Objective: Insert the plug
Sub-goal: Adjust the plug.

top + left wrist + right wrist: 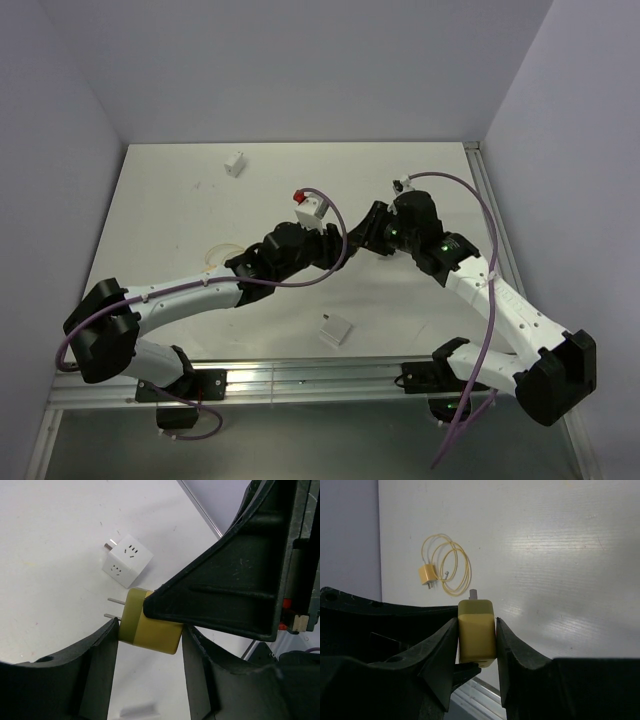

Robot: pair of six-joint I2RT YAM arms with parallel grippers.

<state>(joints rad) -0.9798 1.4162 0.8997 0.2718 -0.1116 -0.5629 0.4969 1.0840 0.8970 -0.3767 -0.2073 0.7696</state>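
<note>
**Yellow plug held by both arms above the desk**

The plug is in the air between the two arms, with its prongs free. The right gripper pinches its body with its jaws. The jaws of the left gripper press on its sides too, probably to pass it over. A white socket cube lies on the desk below and is likely the target. No container is in view.

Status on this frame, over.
Left gripper and right gripper both shut on yellow plug. Prongs bare, not inserted. White socket cube lies apart; nothing between.
</note>
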